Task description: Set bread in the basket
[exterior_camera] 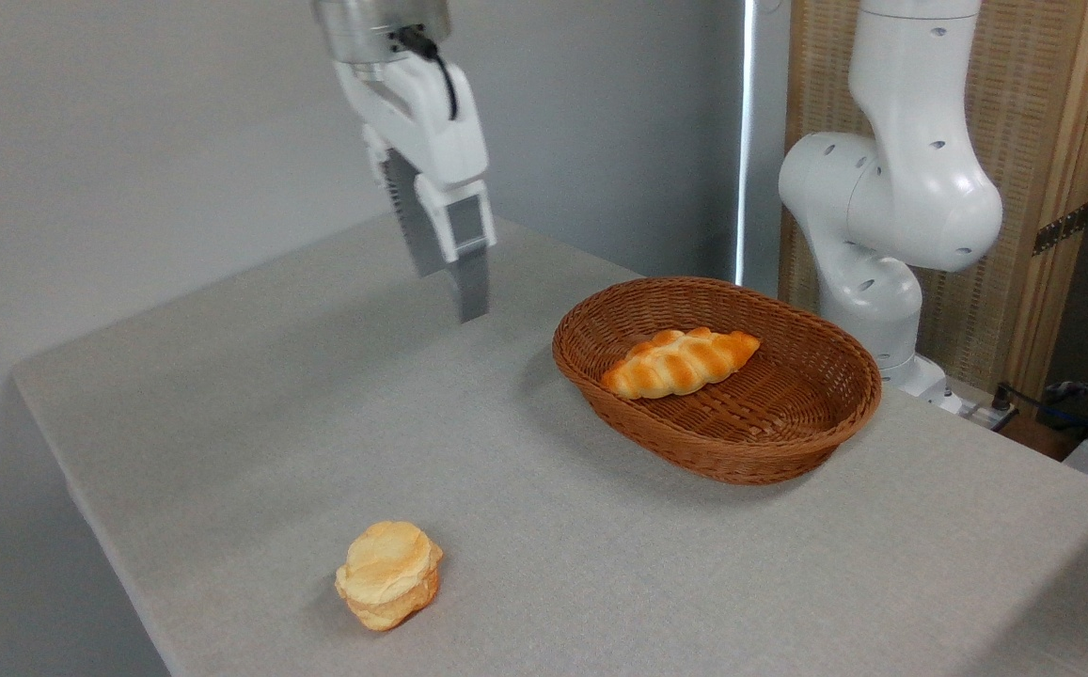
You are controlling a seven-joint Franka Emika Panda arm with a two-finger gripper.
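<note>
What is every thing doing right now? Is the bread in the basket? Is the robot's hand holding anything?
Bread: lying inside the basket, on its left side.
Basket: upright on the table, holding only the bread.
Bun: sitting on the table, outside the basket.
Gripper: up in the air, holding nothing.

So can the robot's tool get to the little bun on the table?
Probably yes. The bun sits alone on the bare table, with nothing beside or over it. The tool hangs empty above the table's far side, and the basket with the bread sits off to the right.
</note>
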